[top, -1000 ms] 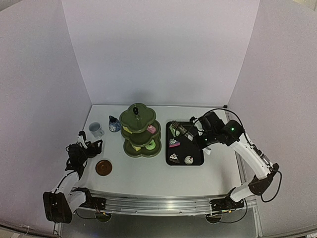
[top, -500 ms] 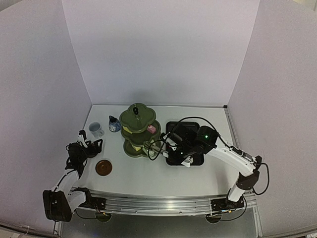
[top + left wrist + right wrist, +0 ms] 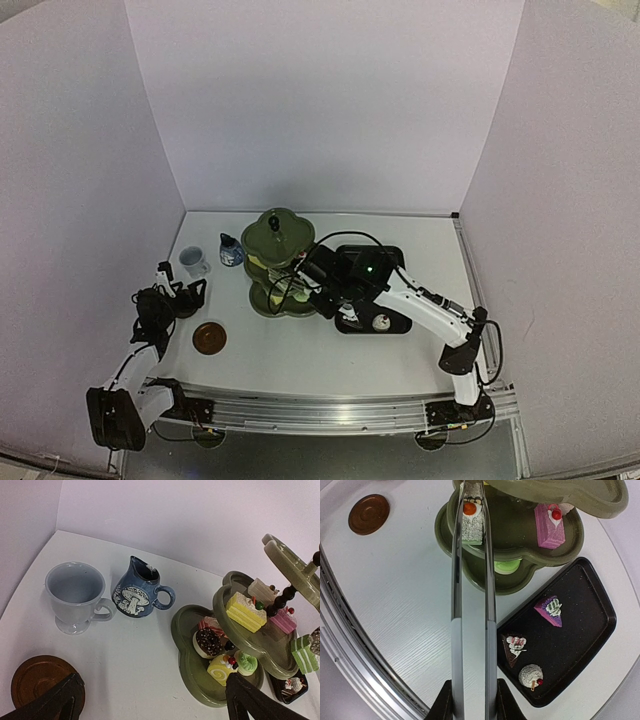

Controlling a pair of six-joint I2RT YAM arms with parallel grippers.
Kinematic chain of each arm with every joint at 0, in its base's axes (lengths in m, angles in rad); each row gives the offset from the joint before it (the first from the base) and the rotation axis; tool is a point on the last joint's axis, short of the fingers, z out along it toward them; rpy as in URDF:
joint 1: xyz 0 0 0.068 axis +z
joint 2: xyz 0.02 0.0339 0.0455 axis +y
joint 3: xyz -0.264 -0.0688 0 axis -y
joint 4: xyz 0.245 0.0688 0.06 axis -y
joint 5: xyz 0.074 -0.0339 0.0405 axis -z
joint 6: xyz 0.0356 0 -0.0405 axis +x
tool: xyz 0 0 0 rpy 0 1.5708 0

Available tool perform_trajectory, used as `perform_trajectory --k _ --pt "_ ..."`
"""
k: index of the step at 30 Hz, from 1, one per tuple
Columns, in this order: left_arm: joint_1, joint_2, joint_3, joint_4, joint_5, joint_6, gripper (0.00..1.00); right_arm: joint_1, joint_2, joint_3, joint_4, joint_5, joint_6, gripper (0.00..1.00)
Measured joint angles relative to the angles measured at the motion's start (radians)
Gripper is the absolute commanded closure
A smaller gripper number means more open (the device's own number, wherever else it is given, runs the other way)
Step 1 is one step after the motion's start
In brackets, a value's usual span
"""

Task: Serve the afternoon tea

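The olive-green three-tier stand (image 3: 283, 265) is at the table's middle, with several cakes on its lower tiers. My right gripper (image 3: 472, 700) is shut on the metal tongs (image 3: 472, 605). The tong tips pinch a grey-green slice with an orange ball (image 3: 471, 522) over the middle tier (image 3: 520, 540), left of a pink cake (image 3: 550, 527). Three cakes lie on the black tray (image 3: 590, 615): purple (image 3: 551, 610), chocolate (image 3: 514, 647) and a white ball (image 3: 530, 676). My left gripper (image 3: 150, 710) is open and empty, near the pale grey-blue mug (image 3: 75, 597), blue pot (image 3: 137, 592) and brown coaster (image 3: 40, 677).
The right arm (image 3: 420, 305) reaches across the tray (image 3: 395, 322) toward the stand. White walls close in the table on three sides. A metal rail runs along the near edge (image 3: 320, 410).
The right arm has swung left from over the tray to the stand, carrying the tongs and the slice with it. The left arm has not moved.
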Motion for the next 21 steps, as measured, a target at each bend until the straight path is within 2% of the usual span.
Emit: perform_trajectory --k 10,21 --pt "0.0 -0.01 0.0 0.0 -0.001 0.0 0.0 0.0 0.042 0.019 0.016 0.084 -0.071 1.0" --pt "0.0 -0.021 0.0 0.0 -0.001 -0.001 0.0 -0.023 0.094 0.018 0.067 0.089 -0.091 1.0"
